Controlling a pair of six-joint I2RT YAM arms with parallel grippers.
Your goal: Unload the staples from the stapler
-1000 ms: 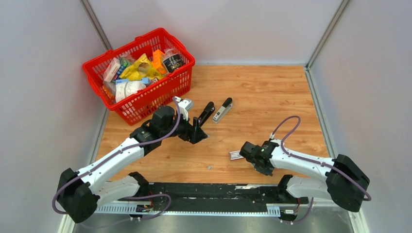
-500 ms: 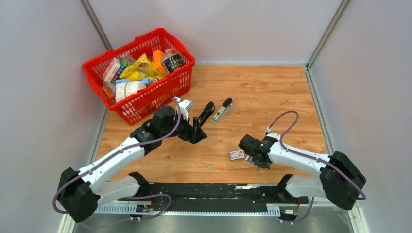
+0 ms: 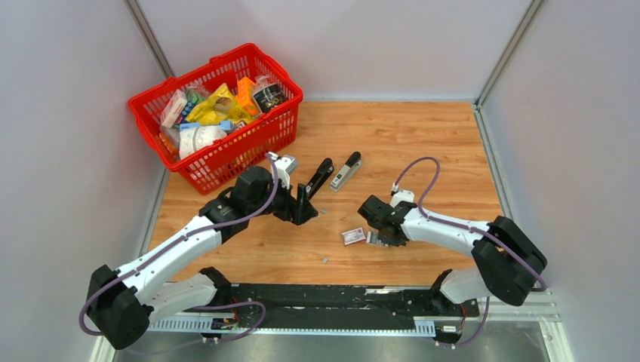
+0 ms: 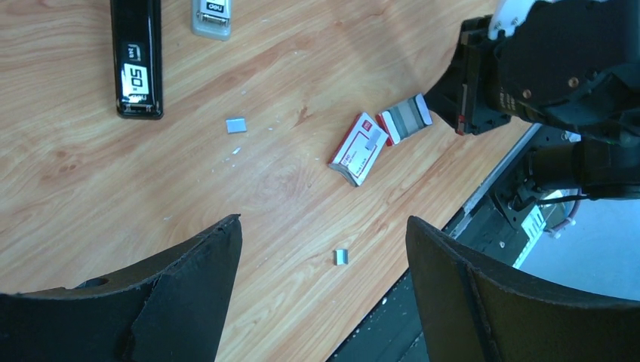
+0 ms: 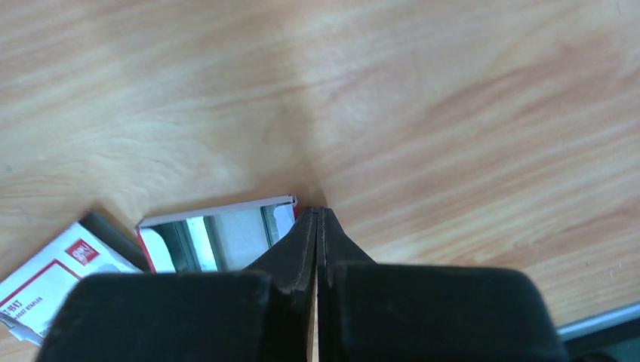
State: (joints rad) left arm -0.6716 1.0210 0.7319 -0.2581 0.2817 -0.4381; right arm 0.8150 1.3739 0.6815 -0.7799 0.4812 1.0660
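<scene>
Two staplers lie on the wood table: a black one and a silver-grey one, side by side. Two tiny silvery staple bits lie loose in the left wrist view, one (image 4: 236, 125) near the black stapler and one (image 4: 341, 257) (image 3: 324, 260) near the table's front edge. My left gripper (image 3: 302, 204) (image 4: 323, 222) is open and empty, pointing down just left of the staplers. My right gripper (image 3: 377, 232) (image 5: 318, 215) is shut and empty, its tips against a small box's pulled-out inner tray (image 5: 219, 235).
The small white-and-red box (image 3: 352, 236) (image 4: 358, 148) lies beside its tray (image 4: 404, 119) in the middle front of the table. A red basket (image 3: 283, 124) full of packets stands at the back left. Grey walls enclose the table (image 3: 423, 143).
My right gripper has moved left and away from its base, and the white-and-red box has slid left with it. My left arm has barely moved.
</scene>
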